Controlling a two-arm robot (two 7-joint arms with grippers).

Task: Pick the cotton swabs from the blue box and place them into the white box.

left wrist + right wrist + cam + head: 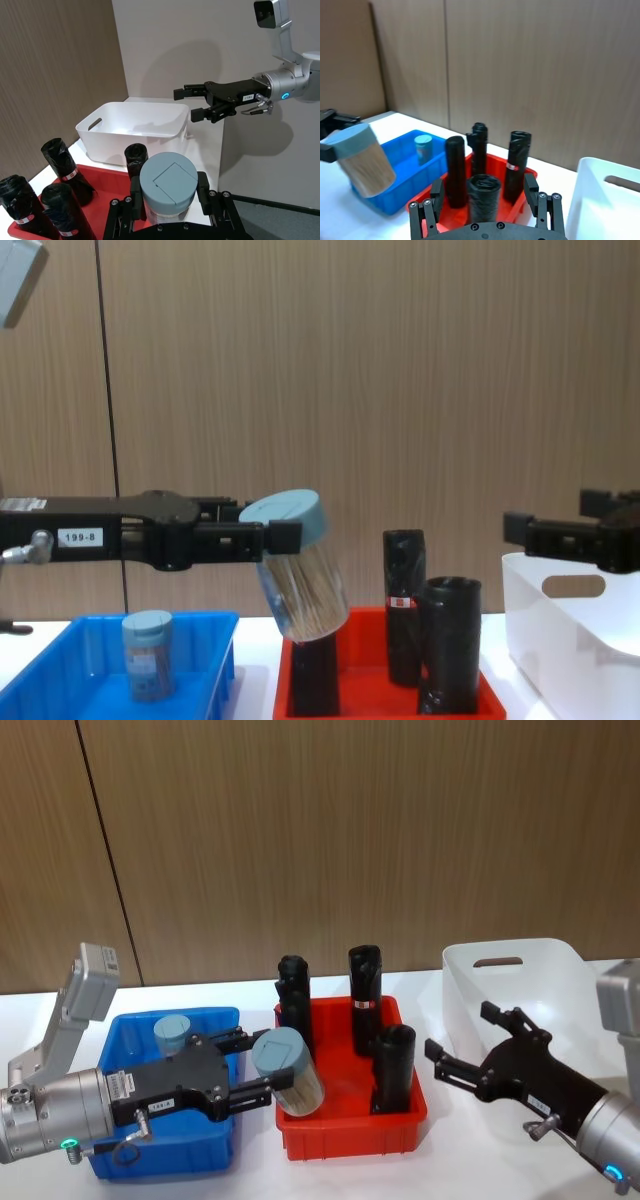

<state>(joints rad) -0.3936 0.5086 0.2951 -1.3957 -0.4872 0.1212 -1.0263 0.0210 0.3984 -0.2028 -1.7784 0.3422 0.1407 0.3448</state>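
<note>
My left tool (262, 1065) is clamped on a cotton swab tub (300, 590), its two fingers pressing either side of the tub right at the lid end, so the clear body packed with swab sticks hangs free below them. The tub is in the air, above the left edge of the red bin (350, 1135) and just to the right of the blue box (215, 1160). Its long axis is close to upright but tilted: the pale blue-grey lid points up and towards my left, and the base swings down to my right, towards the black rolls (365, 985) standing in the red bin. A second tub (172, 1034) stands upright in the blue box. My right tool (460, 1032) hovers with its fingers spread and empty, just in front of the white box (520, 980) on the worktop (200, 995).
</note>
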